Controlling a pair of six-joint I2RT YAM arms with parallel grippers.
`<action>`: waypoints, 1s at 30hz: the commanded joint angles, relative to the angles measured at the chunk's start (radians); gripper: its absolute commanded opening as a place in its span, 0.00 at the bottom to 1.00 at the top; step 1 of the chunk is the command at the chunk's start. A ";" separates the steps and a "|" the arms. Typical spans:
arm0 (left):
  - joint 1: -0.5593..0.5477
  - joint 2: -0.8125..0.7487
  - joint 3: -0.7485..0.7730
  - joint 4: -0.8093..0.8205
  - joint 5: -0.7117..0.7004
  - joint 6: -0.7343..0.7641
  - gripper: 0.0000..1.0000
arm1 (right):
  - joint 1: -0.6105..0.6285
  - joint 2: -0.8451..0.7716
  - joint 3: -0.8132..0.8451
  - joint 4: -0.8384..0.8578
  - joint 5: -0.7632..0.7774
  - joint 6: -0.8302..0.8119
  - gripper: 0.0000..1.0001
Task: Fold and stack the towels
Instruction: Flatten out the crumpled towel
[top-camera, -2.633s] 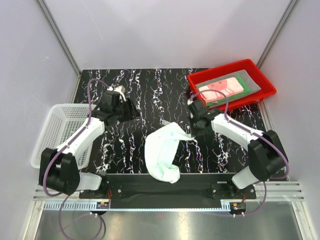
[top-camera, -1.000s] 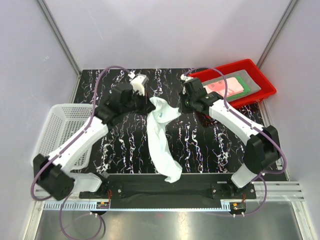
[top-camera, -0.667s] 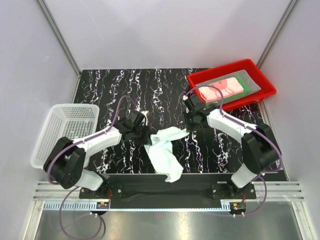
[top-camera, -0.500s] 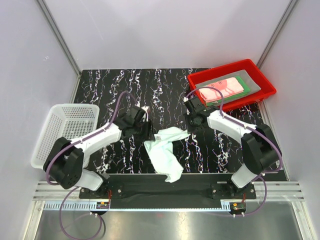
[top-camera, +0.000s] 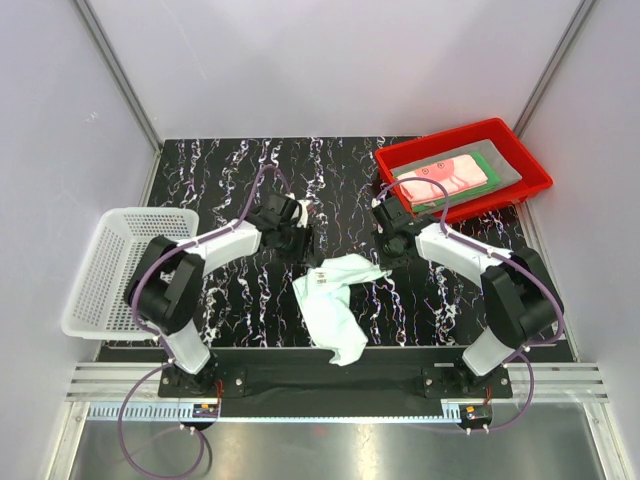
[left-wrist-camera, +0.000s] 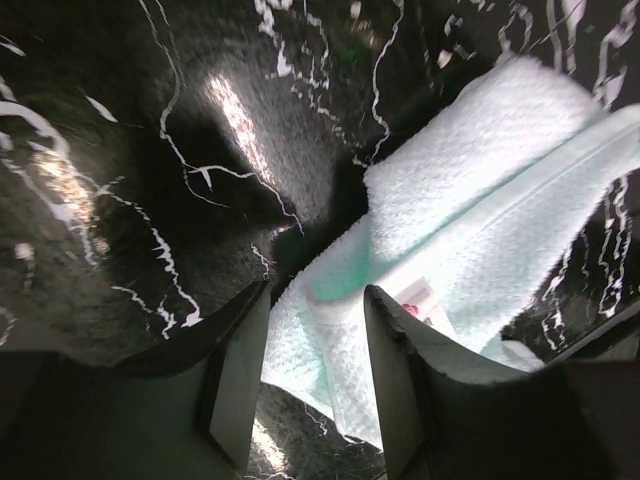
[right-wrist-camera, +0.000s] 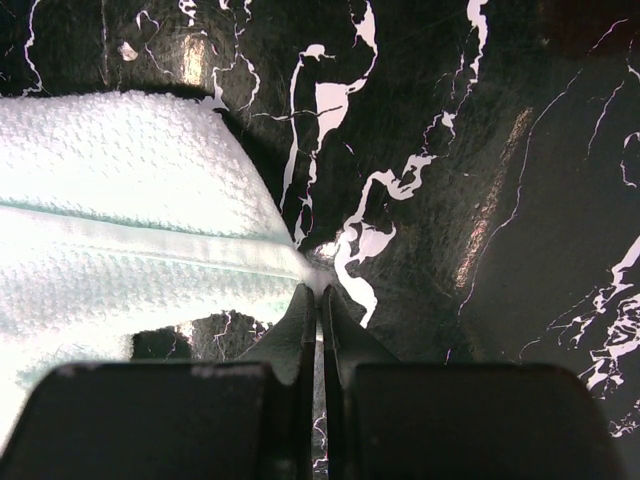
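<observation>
The red tray (top-camera: 520, 190) at the far right holds flat folded towels, pink (top-camera: 447, 177) on green (top-camera: 480, 184) on grey (top-camera: 506, 166), while the white lattice basket (top-camera: 110, 262) at the left has nothing visible in it. The pale blue-white terry towel (top-camera: 335, 305) lies crumpled on the black marbled table (top-camera: 240, 170), its long axis running from the near edge up toward the right. The right gripper (right-wrist-camera: 318, 292) is pinched closed on its far corner; the left gripper (left-wrist-camera: 315, 330) stands open just above the towel, holding nothing.
</observation>
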 joint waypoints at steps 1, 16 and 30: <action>0.000 0.031 0.011 0.056 0.091 0.045 0.47 | -0.002 -0.022 -0.003 0.031 0.007 -0.009 0.00; -0.002 -0.033 0.046 -0.020 0.088 -0.004 0.00 | -0.002 -0.053 0.031 0.021 0.027 0.005 0.00; 0.001 -0.017 -0.009 -0.017 0.013 -0.138 0.38 | -0.002 -0.082 0.031 0.003 0.027 0.008 0.00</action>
